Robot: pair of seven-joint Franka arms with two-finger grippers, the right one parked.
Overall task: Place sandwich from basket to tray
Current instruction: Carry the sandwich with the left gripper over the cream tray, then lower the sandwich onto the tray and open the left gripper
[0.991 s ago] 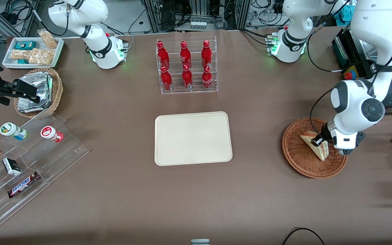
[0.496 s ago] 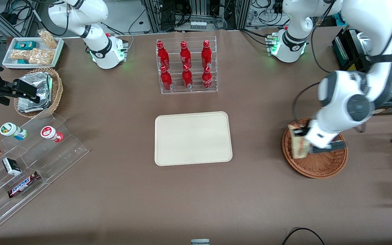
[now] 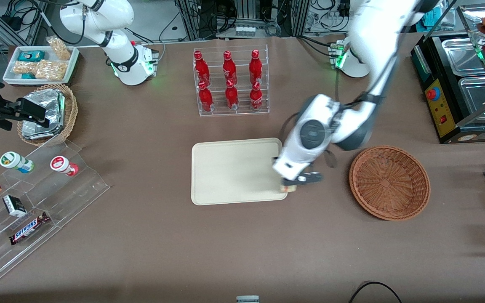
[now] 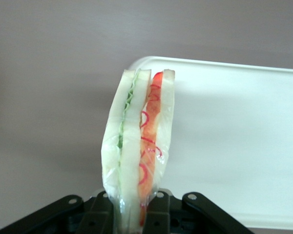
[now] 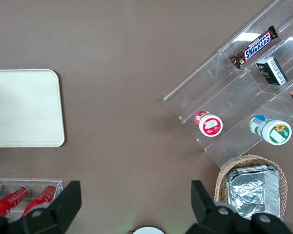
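Gripping the sandwich between its two fingers, the claw hangs over the corner of the tray that lies nearest the basket and toward the front camera. From the front only a sliver of the sandwich shows under the wrist, right at the tray's rim. The wrist camera gives the clearer look: the wedge stands on edge in the claw, white bread slices with a green layer on one side and a red layer on the other, wrapped in clear film, with a rounded corner of the tray below it and the brown bench beside that. The sandwich is held up off the tray, not resting on it. The reddish-brown basket sits on the bench toward the working arm's end, apart from the tray, with nothing in it. A clear rack of red bottles stands farther from the front camera than the tray.
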